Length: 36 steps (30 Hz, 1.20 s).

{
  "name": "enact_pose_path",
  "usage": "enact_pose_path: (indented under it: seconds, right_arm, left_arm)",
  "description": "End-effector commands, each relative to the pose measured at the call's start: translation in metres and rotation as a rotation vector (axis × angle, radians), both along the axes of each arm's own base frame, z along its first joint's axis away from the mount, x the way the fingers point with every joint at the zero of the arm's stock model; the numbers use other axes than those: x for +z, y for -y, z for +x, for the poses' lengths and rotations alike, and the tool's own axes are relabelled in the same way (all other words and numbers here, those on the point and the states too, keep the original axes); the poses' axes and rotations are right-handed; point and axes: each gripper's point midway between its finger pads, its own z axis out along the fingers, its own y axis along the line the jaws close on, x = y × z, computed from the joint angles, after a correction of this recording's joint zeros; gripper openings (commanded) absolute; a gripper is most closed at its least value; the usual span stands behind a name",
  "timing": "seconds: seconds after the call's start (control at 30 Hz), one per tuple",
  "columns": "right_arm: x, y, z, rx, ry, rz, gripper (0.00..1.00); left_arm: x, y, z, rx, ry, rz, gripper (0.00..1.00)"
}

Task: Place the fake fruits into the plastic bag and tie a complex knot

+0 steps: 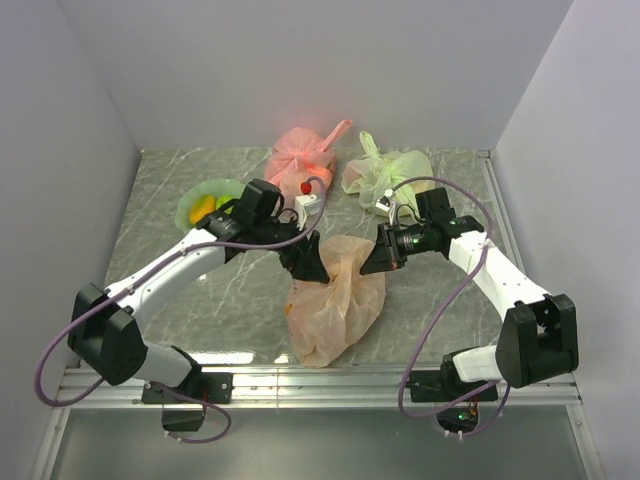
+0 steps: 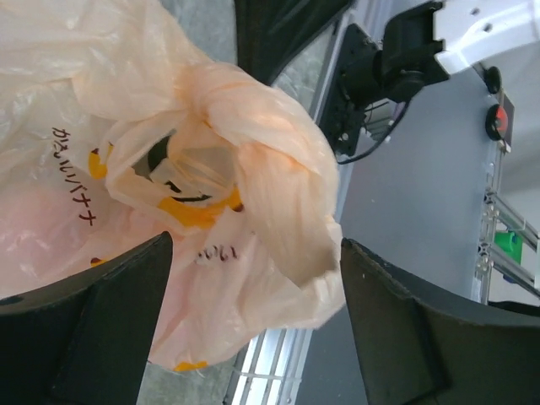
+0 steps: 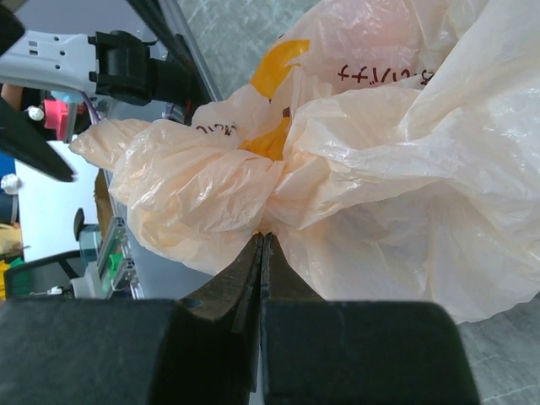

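The left tool (image 2: 255, 243) is hanging released around a handle loop of the pale orange crinkly plastic bag (image 1: 335, 300). The right tool (image 3: 263, 240) is clenching its twisted neck. The knot (image 3: 278, 181) is looking half-formed, needing tightening.

we log plastic bag (image 1: 335, 300) between left gripper (image 1: 308, 268), right gripper (image 1: 375, 260) | left tied bag (image 1: 298, 160), right tied bag (image 1: 385, 172) behind | fake fruit (image 1: 203, 207) in dish (image 1: 216, 186), back-left

Grey marble tbl (image 1: 240, 315), white walls (image 1: 300, 60), alu rail (image 1: 330, 388) front

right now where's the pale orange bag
Top view: the pale orange bag lies mid-table between the left arm and right arm, below the pink bag and green bag.
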Motion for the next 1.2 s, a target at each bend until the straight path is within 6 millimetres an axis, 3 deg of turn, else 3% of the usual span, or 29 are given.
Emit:
enact_pose_path:
  seconds: [0.0,0.07,0.17,0.2,0.3,0.4,0.43,0.47,0.6,0.63,0.77,0.9,1.03,1.07,1.1,1.13,1.17]
  right_arm:
    - [0.023,-0.004,0.006,0.011,0.094,0.015,0.0]
    - [0.025,-0.004,0.007,0.011,0.103,0.013,0.0]
    - [0.026,-0.002,0.006,0.017,0.114,0.008,0.0]
    - [0.025,-0.001,0.004,0.021,0.114,0.002,0.0]
    - [0.021,0.011,0.01,-0.016,0.126,-0.035,0.0]
    - [0.018,0.03,0.017,-0.073,0.131,-0.072,0.0]
    - [0.018,0.034,0.018,-0.087,0.133,-0.078,0.0]
    - [0.015,0.041,0.016,-0.09,0.137,-0.097,0.0]
    - [0.006,0.07,0.02,-0.147,0.136,-0.157,0.0]
    - [0.003,0.084,0.024,-0.192,0.133,-0.172,0.0]
    - [-0.015,0.124,0.025,-0.24,0.134,-0.263,0.0]
    - [-0.022,0.144,0.031,-0.267,0.139,-0.304,0.0]
    - [-0.015,0.126,0.031,-0.218,0.111,-0.222,0.0]
    - [-0.011,0.12,0.031,-0.22,0.085,-0.195,0.02]
    - [-0.006,0.114,0.033,-0.221,0.079,-0.174,0.28]
    - [0.0,0.109,0.036,-0.232,0.091,-0.159,0.4]
    - [0.008,0.106,0.047,-0.273,0.108,-0.148,0.52]
  left_arm:
    - [0.004,0.008,0.009,0.015,0.034,0.032,0.84]
    - [-0.002,0.014,0.01,0.002,0.022,0.048,0.78]
    - [-0.009,0.017,0.012,0.001,0.0,0.053,0.58]
    - [-0.007,0.017,0.011,-0.012,-0.005,0.039,0.39]
    - [-0.014,0.011,0.01,0.0,-0.033,0.051,0.0]
    - [-0.03,-0.015,0.023,0.124,-0.084,0.088,0.0]
    - [-0.031,-0.032,0.041,0.218,-0.064,0.1,0.0]
    - [-0.041,-0.044,0.045,0.274,-0.084,0.121,0.0]
    - [-0.049,-0.094,0.077,0.517,-0.005,0.187,0.0]
    - [-0.048,-0.11,0.086,0.591,0.019,0.209,0.0]
    - [-0.067,-0.138,0.08,0.638,0.005,0.292,0.0]
    - [-0.081,-0.154,0.079,0.669,0.019,0.335,0.0]
    - [-0.068,-0.136,0.075,0.556,0.047,0.243,0.0]
    - [-0.064,-0.131,0.075,0.529,0.047,0.221,0.0]
    - [-0.06,-0.124,0.071,0.493,0.035,0.19,0.05]
    - [-0.056,-0.119,0.073,0.474,0.037,0.179,0.11]
    - [-0.054,-0.117,0.073,0.46,0.032,0.176,0.26]
